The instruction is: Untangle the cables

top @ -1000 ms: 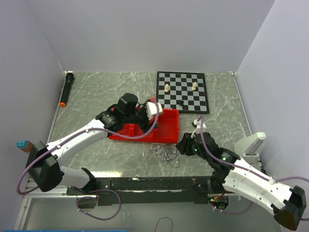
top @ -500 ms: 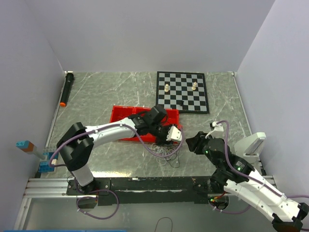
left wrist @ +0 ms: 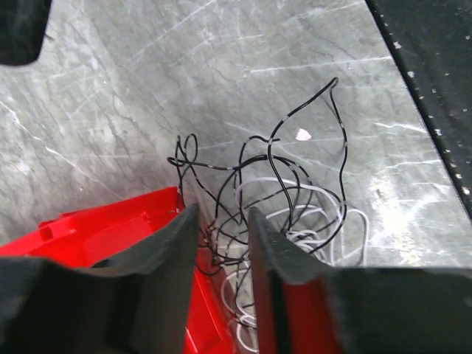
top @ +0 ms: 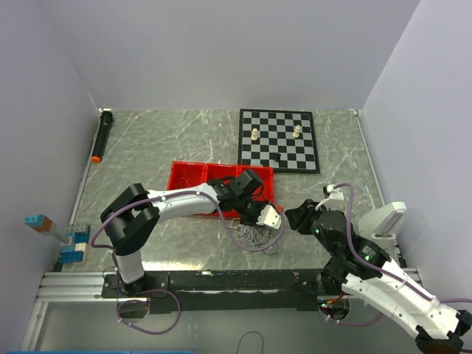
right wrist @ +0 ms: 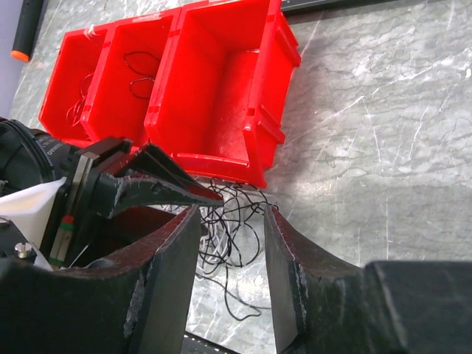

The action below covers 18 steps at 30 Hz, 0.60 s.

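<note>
Black and white cables [left wrist: 289, 193], red bins [right wrist: 247, 92], grey marbled table [top: 162, 140], black-and-white chequered board [top: 279, 140]

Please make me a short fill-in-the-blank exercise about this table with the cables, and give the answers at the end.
1. The cables lie on the table, in front of a ____ bin.
2. That bin has ____ compartments.
3. The cables by the left hand are black and ____.
4. The bin's compartment nearest the chessboard is ____.
Answers: red; three; white; empty.
</note>
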Motion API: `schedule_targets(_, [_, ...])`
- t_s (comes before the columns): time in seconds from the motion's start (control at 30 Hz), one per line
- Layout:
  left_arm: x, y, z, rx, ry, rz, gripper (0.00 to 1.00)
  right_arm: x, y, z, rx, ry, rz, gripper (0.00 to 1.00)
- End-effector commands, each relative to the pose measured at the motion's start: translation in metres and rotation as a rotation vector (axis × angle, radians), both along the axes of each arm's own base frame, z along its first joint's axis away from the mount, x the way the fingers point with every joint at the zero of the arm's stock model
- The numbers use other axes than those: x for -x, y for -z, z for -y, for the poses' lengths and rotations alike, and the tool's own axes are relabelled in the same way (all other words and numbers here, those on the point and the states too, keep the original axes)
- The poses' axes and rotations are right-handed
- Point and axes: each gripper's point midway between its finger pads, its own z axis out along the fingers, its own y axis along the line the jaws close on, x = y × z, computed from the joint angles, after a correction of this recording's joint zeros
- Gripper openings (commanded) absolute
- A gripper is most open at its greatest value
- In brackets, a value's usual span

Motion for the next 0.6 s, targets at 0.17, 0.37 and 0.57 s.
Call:
schedule_targets(0.17, [0.001, -0.006, 0.010, 0.050, 0.068, 0.060, 0.17, -0.003, -0.021, -0.002, -0.046, 0.008, 0.039, 0.46])
schedule_targets(0.37, [0.006, -0.001, 0.010, 0.043, 0.084, 0.072, 0.23, -0.004, -0.022, -0.002, -0.038, 0.005, 0.045, 0.46])
schedule_targets(0.57, [0.000, -0.001, 0.015, 0.045, 0.077, 0.103, 0.06, -0.004, -0.025, -0.001, -0.039, 0.005, 0.058, 0.45])
